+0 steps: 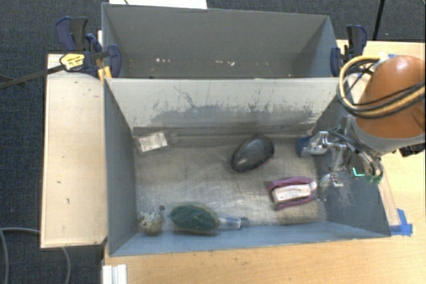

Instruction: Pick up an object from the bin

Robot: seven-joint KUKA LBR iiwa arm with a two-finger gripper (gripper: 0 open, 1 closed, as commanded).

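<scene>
Currently hand [326,161] at 3 o'clock wall of grey metal bin [219,43], fingers spread, empty | flat glossy purple-and-white packet [291,191] just beside, at hand's 7 o'clock, long axis 9-to-3, label unreadable | smooth dark oval lump [253,153] at 9 o'clock, kind unclear

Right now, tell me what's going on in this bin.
The robot arm has its gripper low at the right side of the grey bin, next to a purple-and-white packet lying near the front right. No pick has happened yet: the packet rests on the floor. A dark grey oval object lies mid-bin and a silvery packet at the back left. A dark green brush and a speckled ball lie along the front.
</scene>
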